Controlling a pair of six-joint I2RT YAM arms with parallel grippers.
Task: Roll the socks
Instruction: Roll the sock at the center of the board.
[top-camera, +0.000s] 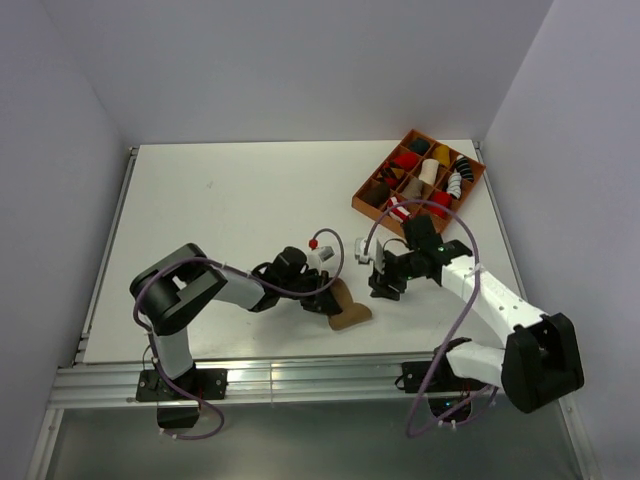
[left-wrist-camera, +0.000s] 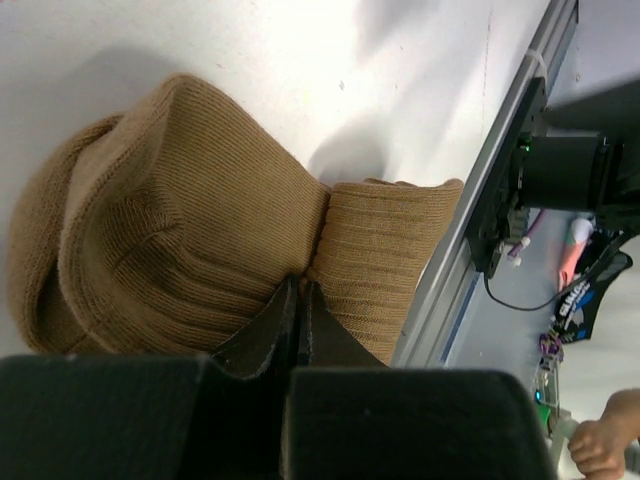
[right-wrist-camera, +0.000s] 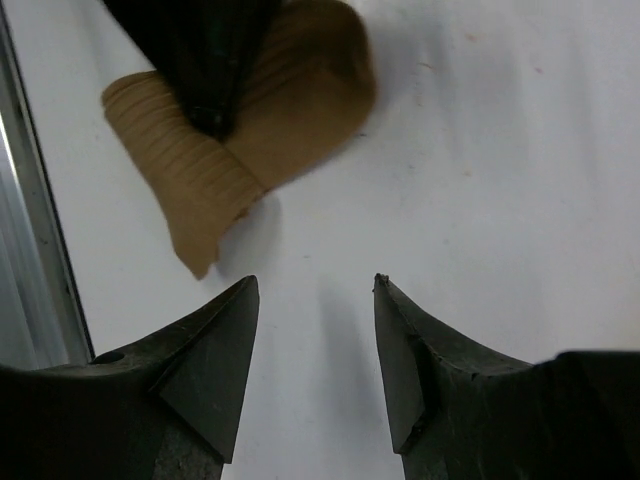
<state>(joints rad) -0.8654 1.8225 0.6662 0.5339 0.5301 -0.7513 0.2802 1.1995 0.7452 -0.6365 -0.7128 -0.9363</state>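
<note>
Findings, by size of item.

**Risks**
- Table (top-camera: 230, 210): the tan sock (top-camera: 352, 314) lies at lower centre of the overhead view, just beside the metal rail (top-camera: 300, 372). Any drag toward the bottom of the frame is likely to carry the ribbed cuff onto the rail.
- Tan sock: it is bent in two, body and cuff meeting at a crease, and is not yet a roll. The loose cuff may spring back once it is let go.
- Left gripper (left-wrist-camera: 298, 300): the jaws are drawn together with the tips sunk in that crease, apparently nipping a fold of fabric. So thin a bite may slip under tension.
- Right gripper (right-wrist-camera: 314, 280): it is spread wide, holds nothing and hangs over bare table beside the sock. Closing in on the sock, it risks striking the left fingers.

**Obscured**
- Tray (top-camera: 381, 167): the rolls at upper right are too small to tell apart.
- The striped sock is not identified with certainty. A red-and-white scrap (top-camera: 398, 209) at the tray's lower corner may be it.
- The left wrist housing covers the sock's near side.
- How much fabric sits between the left tips cannot be determined.
</note>
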